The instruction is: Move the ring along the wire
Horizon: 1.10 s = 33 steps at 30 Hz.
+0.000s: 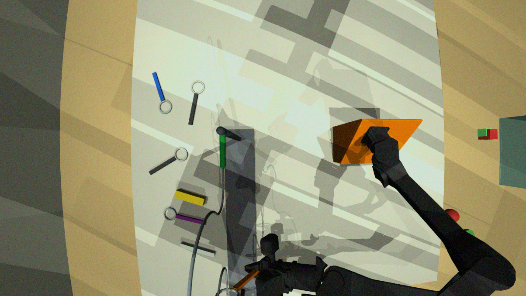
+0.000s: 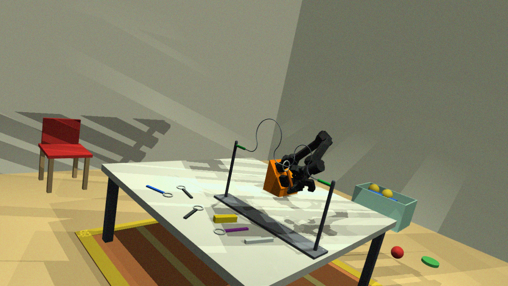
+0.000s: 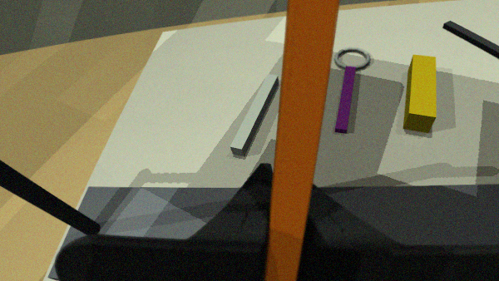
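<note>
The pincer (image 1: 257, 272) (image 2: 291, 182) (image 3: 273, 174) pinched the orange handle (image 1: 245, 280) (image 2: 289, 177) (image 3: 305, 104), whose long axis rose steeply to the ring (image 1: 229, 289) (image 2: 283, 166), above the pincer, seemingly around the wire's (image 1: 191, 257) (image 2: 281, 133) grey dip between arches.

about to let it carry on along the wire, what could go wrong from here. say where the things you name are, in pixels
The ring (image 2: 283, 165) is around or close to the thin grey wire (image 1: 190, 257) (image 2: 268, 119) where it bends, so a small sideways drift might touch it.

The gripper (image 2: 289, 182) is shut on the orange handle (image 1: 245, 280) (image 2: 289, 179) (image 3: 303, 125) near the wire's curves; swinging the arm (image 1: 423, 191) (image 2: 306, 148) could brush the grey part.
</note>
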Tool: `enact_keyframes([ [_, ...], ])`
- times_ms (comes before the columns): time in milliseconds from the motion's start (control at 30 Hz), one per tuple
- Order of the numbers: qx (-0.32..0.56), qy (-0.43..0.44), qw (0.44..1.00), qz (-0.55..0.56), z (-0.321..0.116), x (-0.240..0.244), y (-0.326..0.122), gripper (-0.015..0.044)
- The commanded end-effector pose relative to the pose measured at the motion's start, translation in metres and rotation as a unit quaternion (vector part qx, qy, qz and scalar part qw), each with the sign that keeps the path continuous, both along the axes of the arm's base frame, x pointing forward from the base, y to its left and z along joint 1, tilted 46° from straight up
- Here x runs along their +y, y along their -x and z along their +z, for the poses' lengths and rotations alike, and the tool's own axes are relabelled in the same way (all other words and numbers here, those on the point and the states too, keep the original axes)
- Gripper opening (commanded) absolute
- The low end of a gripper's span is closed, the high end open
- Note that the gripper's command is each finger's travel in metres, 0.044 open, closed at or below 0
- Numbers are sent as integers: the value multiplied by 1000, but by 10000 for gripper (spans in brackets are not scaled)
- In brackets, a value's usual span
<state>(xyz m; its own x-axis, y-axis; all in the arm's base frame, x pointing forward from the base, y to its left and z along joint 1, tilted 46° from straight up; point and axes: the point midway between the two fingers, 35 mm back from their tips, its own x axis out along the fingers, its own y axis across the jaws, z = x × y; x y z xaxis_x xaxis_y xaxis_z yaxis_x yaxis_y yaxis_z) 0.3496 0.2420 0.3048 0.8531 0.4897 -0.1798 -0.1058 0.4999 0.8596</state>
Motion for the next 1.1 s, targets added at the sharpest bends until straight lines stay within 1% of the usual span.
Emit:
enact_keyframes([
  [0,0,35,999,2,-12,-7,0,-150],
  [300,-3,72,997,2,-25,-18,-1,-150],
  [1067,-9,116,993,3,-51,-41,-2,-150],
])
